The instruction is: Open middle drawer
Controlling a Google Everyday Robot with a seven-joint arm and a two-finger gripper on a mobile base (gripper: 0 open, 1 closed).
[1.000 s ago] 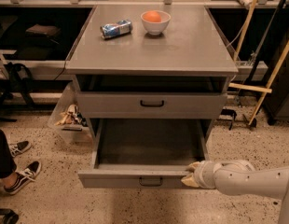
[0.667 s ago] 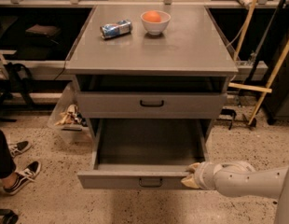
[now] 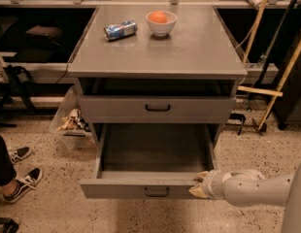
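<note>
The middle drawer [image 3: 141, 187] of the grey cabinet stands pulled far out, and its empty inside shows. Its flat front carries a small black loop handle [image 3: 156, 192]. My gripper [image 3: 199, 185] sits at the right end of that drawer's front, against the top edge near the corner. The white forearm runs off to the lower right. Above, another grey drawer [image 3: 116, 109] with a black handle is closed. Whatever lies under the open drawer is hidden.
On the cabinet top [image 3: 189, 47] stand a white bowl [image 3: 161, 24] holding an orange fruit and a lying blue can [image 3: 120, 30]. A clear bin [image 3: 70, 125] sits left of the cabinet. A person's shoes [image 3: 22, 181] are at far left. Wooden poles [image 3: 284, 76] lean at right.
The open drawer's front has edged slightly nearer the camera. The gripper has stayed at its right end.
</note>
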